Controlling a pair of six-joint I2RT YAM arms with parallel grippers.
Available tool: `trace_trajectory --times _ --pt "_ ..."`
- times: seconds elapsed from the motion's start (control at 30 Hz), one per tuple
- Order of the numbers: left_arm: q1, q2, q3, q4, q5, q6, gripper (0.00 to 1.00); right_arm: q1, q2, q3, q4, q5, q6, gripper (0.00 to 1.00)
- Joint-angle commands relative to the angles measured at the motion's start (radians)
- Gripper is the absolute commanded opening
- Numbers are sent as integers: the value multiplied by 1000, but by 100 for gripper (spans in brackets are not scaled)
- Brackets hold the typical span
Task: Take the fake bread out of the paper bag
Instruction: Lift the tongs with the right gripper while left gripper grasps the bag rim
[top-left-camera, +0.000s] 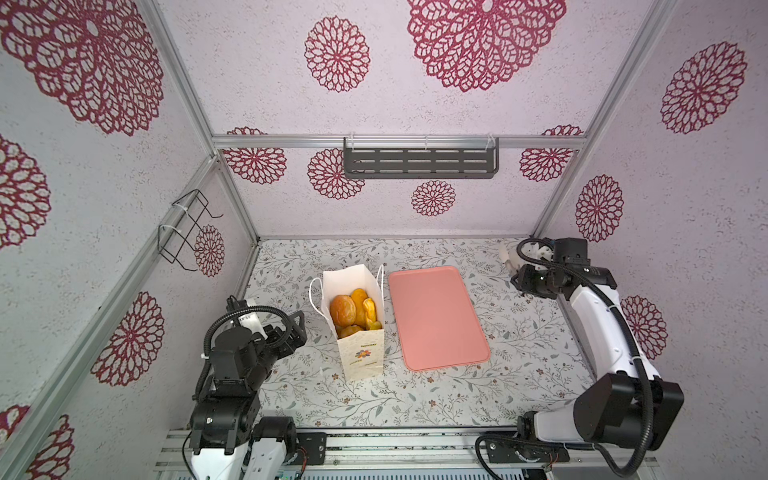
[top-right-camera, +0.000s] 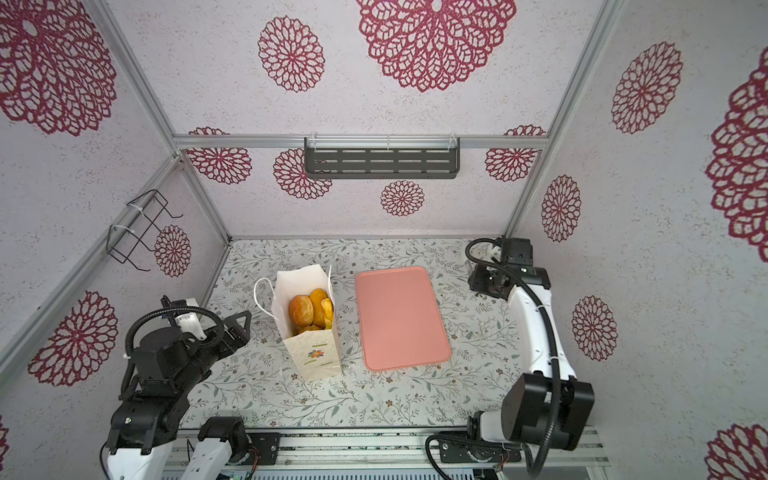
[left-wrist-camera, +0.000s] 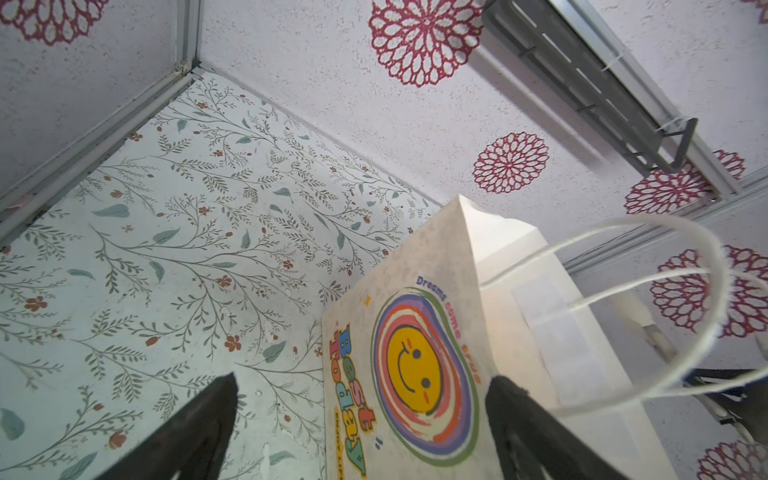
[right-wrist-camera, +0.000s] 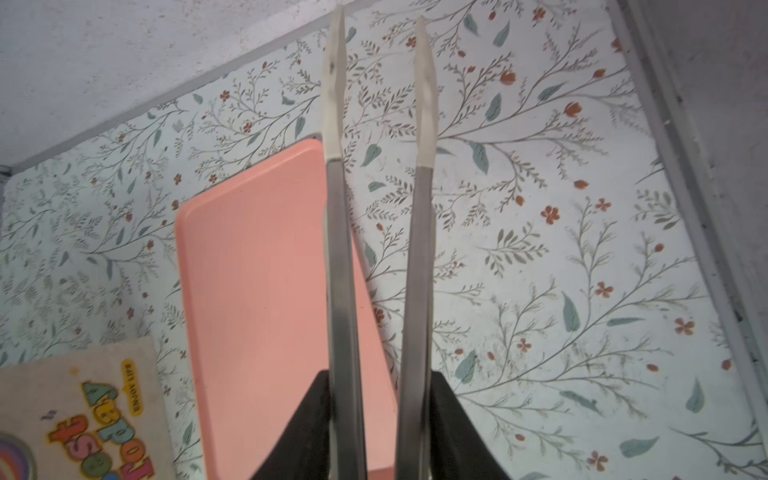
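**Fake bread (top-left-camera: 343, 309) sits inside the paper bag (top-left-camera: 361, 357) on the worktop (top-left-camera: 415, 399)**

Only the top layer of the fake bread shows through the bag's open mouth. Both top views show a round brown bun, glossy on its crown, with several orange-yellow pieces crowded beside and below it. The bag's walls hide the rest, so the number of pieces cannot be told. Neither wrist view shows any bread.

The bag stands upright, tall and cream-white. A small flower logo marks its near face, and a white cord handle (top-left-camera: 316, 299) loops out on its left. The left wrist view shows a side face with a yellow smiley in coloured rings and cartoon lettering, and the picture edge cuts off the bag's base. The right wrist view catches only one lettered corner of the bag.

A flat pink tray (top-left-camera: 436, 316) lies just beside the bag on its right.

The left end effector (left-wrist-camera: 361, 378) hangs just beside the bag's left face. Its black fingers (left-wrist-camera: 199, 432) are spread wide and hold nothing.

The right end effector (right-wrist-camera: 378, 386) is near the far right corner, well apart from the bag, and is partly hidden by its own arm and cable in the top views. It is closed on a pair of metal tongs (right-wrist-camera: 338, 249), whose pale tips stand slightly apart.
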Motion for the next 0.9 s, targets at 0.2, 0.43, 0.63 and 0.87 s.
trace_trajectory --times 0.2,0.43,0.63,0.87 --pt "-9 -18 166 -221 166 -31 97 5 -137 -45 -88 -146 51 38" --pt "-12 73 297 -359 308 -53 97 5 -214 -89 -98 -214 61 38" --pt "-41 185 409 -453 283 -36 99 5 -258 -144 -93 -228 60 39" --pt "-234 296 421 -508 54 -88 96 5 -258 -178 -83 -232 55 40"
